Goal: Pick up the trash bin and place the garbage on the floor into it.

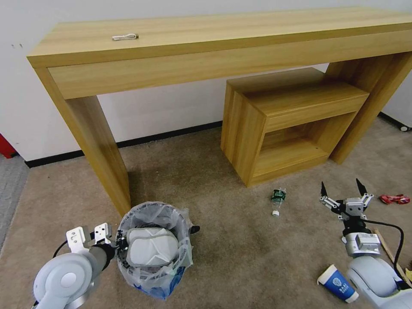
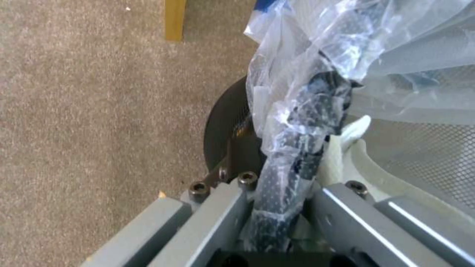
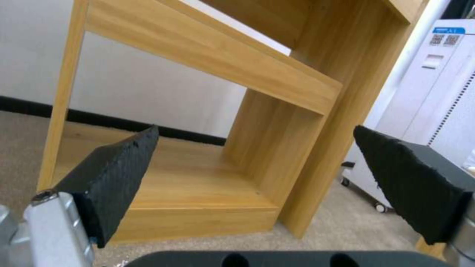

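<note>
The trash bin, a round dark wire bin with a crinkly clear bag, is low at the front left on the beige floor. A white slipper lies inside it. My left gripper is shut on the bin's bag-covered rim, with the fingers clamped on either side. Garbage lies around: a crushed bottle, a red wrapper, a blue-white paper cup and a wooden stick. My right gripper hangs open and empty above the carpet, right of the bottle, its pads wide apart.
A long wooden desk spans the back; its left leg stands just behind the bin. A small wooden shelf unit sits under the desk, facing the right gripper. A white wheeled cabinet is beyond it. Grey ribbed carpet begins at far left.
</note>
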{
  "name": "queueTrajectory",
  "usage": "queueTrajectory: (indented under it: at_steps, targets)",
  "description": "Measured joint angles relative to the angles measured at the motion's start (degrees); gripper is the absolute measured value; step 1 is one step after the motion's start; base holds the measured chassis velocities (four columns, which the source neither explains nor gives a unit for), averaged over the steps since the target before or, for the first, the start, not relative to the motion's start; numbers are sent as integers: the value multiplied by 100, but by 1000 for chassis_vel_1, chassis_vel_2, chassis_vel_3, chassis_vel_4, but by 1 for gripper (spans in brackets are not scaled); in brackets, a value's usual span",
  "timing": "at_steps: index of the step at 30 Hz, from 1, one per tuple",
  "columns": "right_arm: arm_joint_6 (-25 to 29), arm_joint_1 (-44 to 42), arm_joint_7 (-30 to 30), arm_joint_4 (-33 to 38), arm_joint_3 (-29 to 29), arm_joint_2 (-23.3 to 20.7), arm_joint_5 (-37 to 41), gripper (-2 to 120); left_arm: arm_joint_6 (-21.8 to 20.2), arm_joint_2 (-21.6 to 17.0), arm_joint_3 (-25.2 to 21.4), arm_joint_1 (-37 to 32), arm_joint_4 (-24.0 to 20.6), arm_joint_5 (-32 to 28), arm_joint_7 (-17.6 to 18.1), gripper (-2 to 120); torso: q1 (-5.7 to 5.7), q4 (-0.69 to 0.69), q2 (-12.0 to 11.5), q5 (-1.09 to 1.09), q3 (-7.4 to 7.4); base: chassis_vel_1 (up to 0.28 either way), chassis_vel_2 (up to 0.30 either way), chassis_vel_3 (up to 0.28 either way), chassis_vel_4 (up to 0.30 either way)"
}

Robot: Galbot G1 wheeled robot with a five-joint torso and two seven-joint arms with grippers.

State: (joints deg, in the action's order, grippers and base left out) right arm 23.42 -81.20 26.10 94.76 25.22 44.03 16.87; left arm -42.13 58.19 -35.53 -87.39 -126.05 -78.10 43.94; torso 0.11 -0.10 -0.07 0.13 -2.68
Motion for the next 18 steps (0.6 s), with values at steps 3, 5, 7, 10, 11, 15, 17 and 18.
queueTrajectory:
  at_steps: [3, 5, 7, 10, 11, 15, 17, 18]
  targets:
    - [8, -15, -13, 3, 0, 8, -11, 100, 0, -4, -12, -19, -15, 3, 1, 0, 0, 0, 0, 0, 0, 0, 0, 0, 0]
    - [28, -32, -28, 11, 5, 25, -36, 100, 0, -8, -24, -41, -34, 8, 1, 0, 0, 0, 0, 0, 0, 0, 0, 0, 0]
    - [32, -35, -29, 16, 9, 26, -40, 100, 0, -10, -26, -47, -39, 10, 2, 0, 0, 0, 0, 1, 0, 0, 0, 0, 0]
    - [38, -43, -32, 30, 27, 26, -52, 100, 0, -15, -28, -54, -65, 10, 3, 0, 0, 0, 0, 0, 0, -66, -56, -43, -61]
    - [38, -43, -32, 30, 27, 26, -52, 100, 0, -15, -28, -54, -65, 10, 3, 0, 0, 0, 0, 0, 0, -80, -69, -55, -61]
    - [47, -51, -26, 35, 37, 32, -69, 100, -1, -11, -26, -60, -70, 11, 5, 0, 0, -1, 0, 0, 0, -85, -68, -55, -74]
    - [57, -65, -23, 35, 36, 50, -91, 100, 0, 4, -19, -74, -70, 22, 5, 0, 0, -2, 0, 0, 0, -82, -84, -81, -93]
    - [57, -65, -23, 35, 36, 50, -91, 100, 0, 4, -19, -74, -70, 22, 5, 0, 0, -2, 0, 0, 0, -80, -94, -86, -91]
